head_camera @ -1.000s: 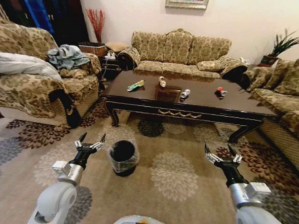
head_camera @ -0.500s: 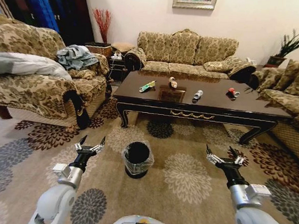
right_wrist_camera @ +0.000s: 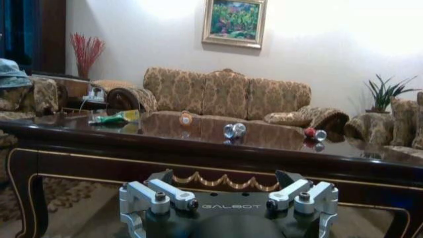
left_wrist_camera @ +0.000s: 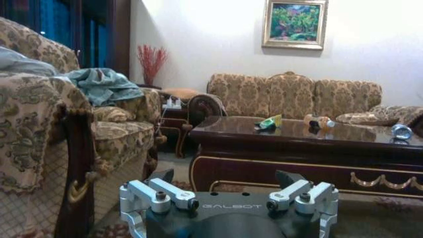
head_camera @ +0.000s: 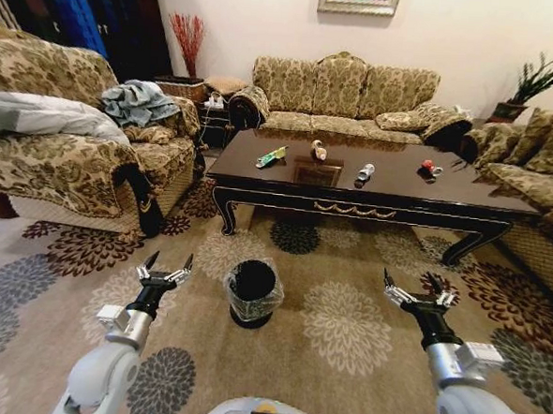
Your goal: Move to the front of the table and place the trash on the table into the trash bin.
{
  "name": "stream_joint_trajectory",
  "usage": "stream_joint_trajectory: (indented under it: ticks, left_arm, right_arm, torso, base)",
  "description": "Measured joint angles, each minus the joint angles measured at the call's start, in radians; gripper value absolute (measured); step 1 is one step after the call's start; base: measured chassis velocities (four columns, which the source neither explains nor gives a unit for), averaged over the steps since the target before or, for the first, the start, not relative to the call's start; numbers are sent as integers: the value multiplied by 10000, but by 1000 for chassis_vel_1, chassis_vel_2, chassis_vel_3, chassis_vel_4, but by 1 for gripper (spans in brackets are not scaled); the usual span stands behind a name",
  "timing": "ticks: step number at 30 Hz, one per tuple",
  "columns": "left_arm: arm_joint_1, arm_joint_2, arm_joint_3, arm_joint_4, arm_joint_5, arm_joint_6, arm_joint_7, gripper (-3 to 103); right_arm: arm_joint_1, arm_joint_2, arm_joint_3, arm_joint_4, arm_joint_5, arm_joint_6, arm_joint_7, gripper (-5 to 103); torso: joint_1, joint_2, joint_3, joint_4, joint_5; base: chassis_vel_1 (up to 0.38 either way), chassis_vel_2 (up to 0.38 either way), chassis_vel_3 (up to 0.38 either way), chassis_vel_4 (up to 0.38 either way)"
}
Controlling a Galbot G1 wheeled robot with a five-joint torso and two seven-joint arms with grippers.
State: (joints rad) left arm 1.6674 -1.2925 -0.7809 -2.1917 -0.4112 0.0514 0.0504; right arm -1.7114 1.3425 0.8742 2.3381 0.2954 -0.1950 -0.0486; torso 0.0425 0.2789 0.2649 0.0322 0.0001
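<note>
Both arms ride low and forward, left gripper (head_camera: 164, 266) and right gripper (head_camera: 420, 288) spread wide and empty (ready for pickup). Trash (head_camera: 364, 173) lies along the bench (head_camera: 465, 196) middle; the bin (head_camera: 252, 294) stands on the carpet before its left front corner.

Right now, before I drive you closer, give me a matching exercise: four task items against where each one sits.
Things:
1. green-yellow wrapper
2. red can
3. trash bin
4. silver can

Places:
A. on the carpet, between robot and table
B. tabletop, leftmost item
C. tabletop, rightmost item
D. tabletop, between tan bottle and red can

Pairs: 1-B, 2-C, 3-A, 4-D
</note>
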Motion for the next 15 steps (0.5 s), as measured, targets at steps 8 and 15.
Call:
stream_joint_trajectory:
  ticks: [8,15]
  left_arm:
    - [228,-65,-5,107,26,-219,58,100]
    - [267,-45,33,-118,-196,64,67,100]
  right_arm:
    - [-7,-20,-47,-79,-15,-229,-10,100]
    - [-9,65,-95,41,-166,-340,-4,100]
  torso:
    - [3,4,2,0,0]
    - [6,19,10,0,-1]
  base:
    - [0,0,0,0]
    - [-30,37,31,-46]
